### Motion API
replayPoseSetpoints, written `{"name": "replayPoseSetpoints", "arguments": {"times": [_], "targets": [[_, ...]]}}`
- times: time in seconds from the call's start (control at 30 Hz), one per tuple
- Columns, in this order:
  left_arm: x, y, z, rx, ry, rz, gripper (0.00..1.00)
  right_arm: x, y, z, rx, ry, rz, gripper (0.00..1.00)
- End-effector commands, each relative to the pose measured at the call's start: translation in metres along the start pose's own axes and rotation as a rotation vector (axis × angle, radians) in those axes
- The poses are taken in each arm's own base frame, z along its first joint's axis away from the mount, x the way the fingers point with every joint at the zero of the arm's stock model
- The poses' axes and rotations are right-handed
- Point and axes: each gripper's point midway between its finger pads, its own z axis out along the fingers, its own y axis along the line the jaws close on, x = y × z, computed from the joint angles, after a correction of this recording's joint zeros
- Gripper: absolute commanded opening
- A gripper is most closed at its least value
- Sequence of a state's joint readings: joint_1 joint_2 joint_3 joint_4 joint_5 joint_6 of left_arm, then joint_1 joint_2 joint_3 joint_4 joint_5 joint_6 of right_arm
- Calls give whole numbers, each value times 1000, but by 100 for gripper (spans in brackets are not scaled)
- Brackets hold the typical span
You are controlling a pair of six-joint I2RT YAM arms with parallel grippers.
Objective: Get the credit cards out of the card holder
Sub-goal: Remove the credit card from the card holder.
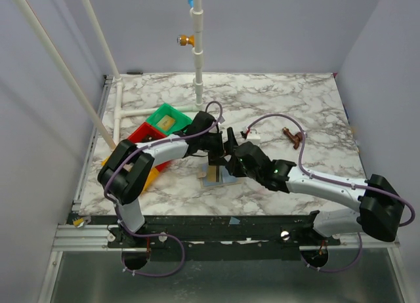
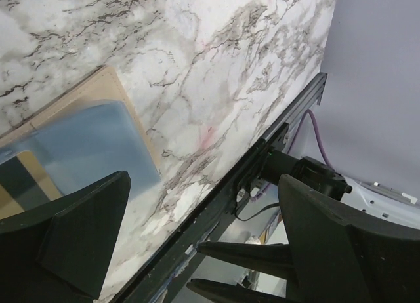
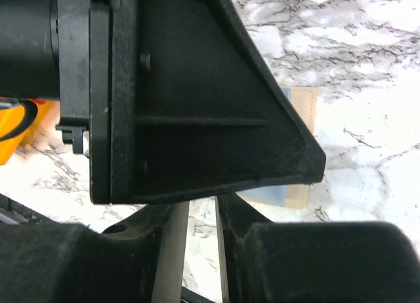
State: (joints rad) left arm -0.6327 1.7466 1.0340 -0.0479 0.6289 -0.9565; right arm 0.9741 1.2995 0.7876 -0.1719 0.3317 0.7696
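Card holder [image 2: 108, 86]: lies opened flat on the marble table [image 2: 216, 67], near its front edge, between the two arms. The grey-blue lining faces up with the tan rim showing round it.
Credit cards [image 2: 23, 178]: one card with a dark band and a tan-gold band shows against the lining at the left edge of the left wrist view. Whether it sits in a pocket or lies loose on top cannot be told.
Left gripper [image 2: 203, 185]: the jaws are spread to their widest with nothing between them. It hangs some way above the table, near the holder's rear edge.
Right gripper [image 3: 200, 214]: the fingers stand a narrow gap apart. A pale strip in that gap could be a card's edge or the table behind, so what it holds, if anything, cannot be told.
Reason for placement: both wrists converge over the holder. This is judged to be a shared extraction, with one tool placed to steady the wallet while the other works a card free.
Blocked view: the right wrist camera is mostly filled by a black body close to the lens, probably the other tool. Only a corner of the holder shows past it.
Top view limits: the arms cover only the rear of the holder, but the stud and the card count are not visible.
Plastic trays [image 1: 180, 116]: these sit to the rear left, partly under the left arm and apart from the holder.
Brown item [image 1: 292, 138]: lies on the right of the table — too small to identify.
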Motion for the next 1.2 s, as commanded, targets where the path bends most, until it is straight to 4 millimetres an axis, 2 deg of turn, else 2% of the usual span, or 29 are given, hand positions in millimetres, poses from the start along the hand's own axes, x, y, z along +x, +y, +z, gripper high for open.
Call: {"name": "replayPoseSetpoints", "arguments": {"times": [0.0, 0.13, 0.33, 0.6, 0.9, 1.17], "targets": [[-1, 4, 13, -11, 26, -26, 98, 11, -13, 4, 40, 6, -11, 25], [-2, 13, 19, -32, 28, -40, 98, 20, -13, 10, 23, 22, 6, 23], [-5, 7, 15, -35, 20, -14, 98, 32, -12, 19, -4, 36, 38, 21], [-20, -2, -9, -64, -48, 23, 98, 43, -6, 28, -74, 54, 103, 21], [-25, 21, -41, -124, -118, 26, 98, 40, -10, 38, -158, 90, 189, 21], [-13, 44, -55, -167, -140, 18, 98, 41, -11, 49, -189, 136, 220, 21]]}}
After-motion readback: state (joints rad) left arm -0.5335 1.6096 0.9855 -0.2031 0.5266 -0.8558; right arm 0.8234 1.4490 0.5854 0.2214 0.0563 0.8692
